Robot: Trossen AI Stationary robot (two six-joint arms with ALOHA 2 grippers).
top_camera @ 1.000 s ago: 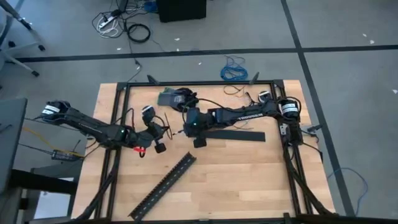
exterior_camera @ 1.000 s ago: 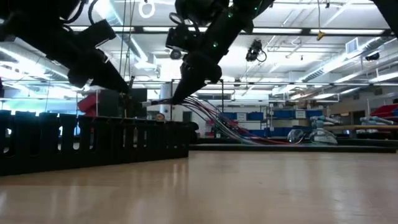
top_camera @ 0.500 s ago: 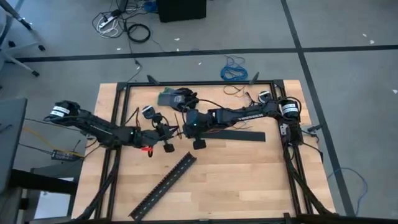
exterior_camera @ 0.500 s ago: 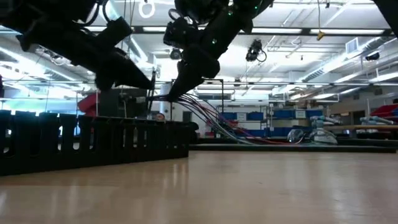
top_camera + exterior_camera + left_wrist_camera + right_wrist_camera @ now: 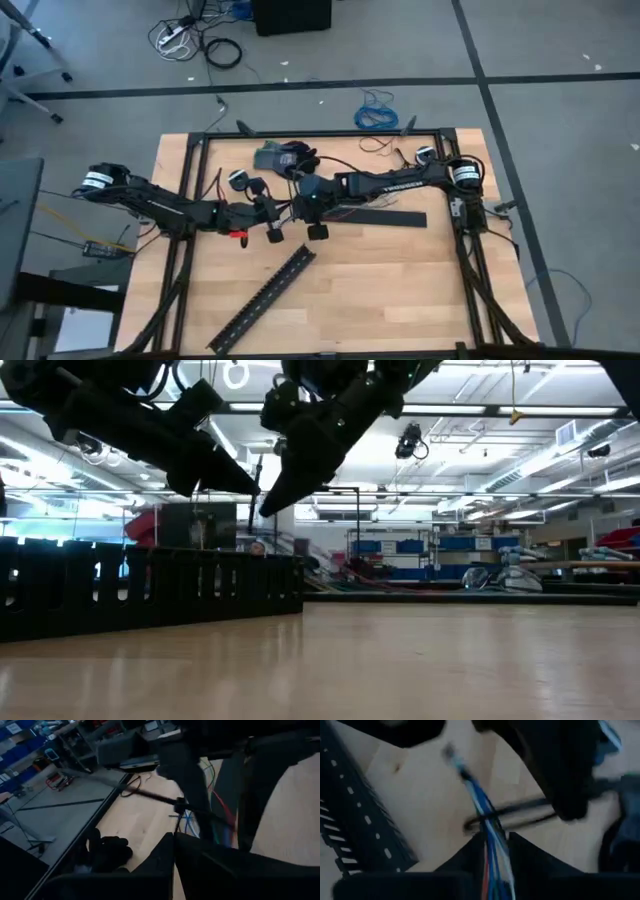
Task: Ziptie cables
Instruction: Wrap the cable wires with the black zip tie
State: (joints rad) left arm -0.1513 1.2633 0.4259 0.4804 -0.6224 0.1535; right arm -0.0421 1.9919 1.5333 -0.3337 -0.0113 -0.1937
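Note:
The cables (image 5: 487, 827), thin blue, red and pale wires in a bundle, run out from between the fingers of my right gripper (image 5: 492, 847), which is shut on them above the table's middle (image 5: 299, 207). A thin black zip tie (image 5: 520, 810) loops around the bundle just beyond the fingertips. My left gripper (image 5: 276, 218) stands close to the left of the right one, fingers shut (image 5: 174, 837), with the zip tie (image 5: 200, 810) crossing just in front of it. My left gripper appears shut on the zip tie's tail (image 5: 552, 805), coming level from the table's left; its own body hides the place of contact. My right gripper pinches the cable bundle (image 5: 490, 842) between its two fingers, lying along the wires. The bundle's free end (image 5: 451, 752) sticks out past the fingertips, clear of the table.
A slotted black cable duct (image 5: 265, 297) lies slantwise near the front, and a flat black strip (image 5: 385, 218) lies under the right arm. A dark object (image 5: 275, 157) sits at the far edge. Black frame rails (image 5: 190, 200) border the table.
My left gripper has moved toward the table's right edge until it stands right beside my right gripper. In the low view both grippers have risen a little, and the cables' sagging stretch below the right gripper now hangs lower.

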